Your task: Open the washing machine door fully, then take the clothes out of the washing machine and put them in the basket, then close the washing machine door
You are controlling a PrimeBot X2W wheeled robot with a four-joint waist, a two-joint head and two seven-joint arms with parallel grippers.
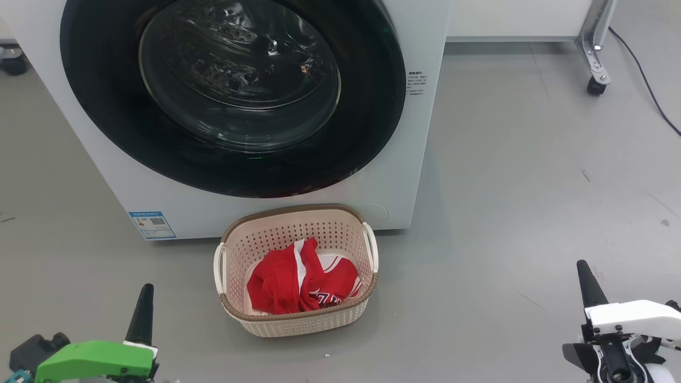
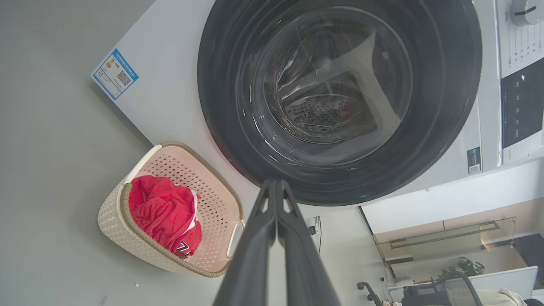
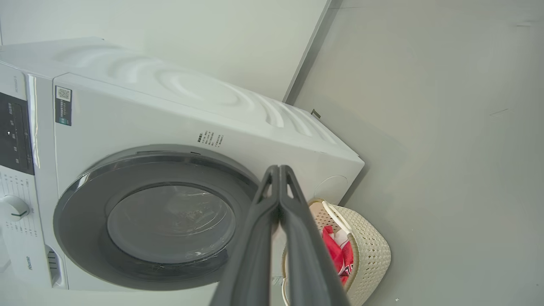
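Observation:
The round black washing machine door (image 1: 234, 96) sits flush against the white washing machine (image 1: 425, 133), its glass window showing the steel drum. The cream basket (image 1: 298, 319) stands on the floor right in front of the washer. The red clothes (image 1: 298, 282) lie crumpled inside it. My left gripper (image 1: 143, 298) is shut at the lower left, well short of the basket. My right gripper (image 1: 585, 276) is shut at the lower right, far from the basket. In the left wrist view the door (image 2: 442, 106), basket (image 2: 114, 225) and clothes (image 2: 161, 212) appear beyond the closed gripper (image 2: 275, 183).
Grey floor (image 1: 532, 186) stretches to the right of the washer. A metal frame leg on a caster (image 1: 596, 80) and a dark cable (image 1: 649, 90) lie at the far right. A wheel (image 1: 13, 61) sits at the far left behind the washer.

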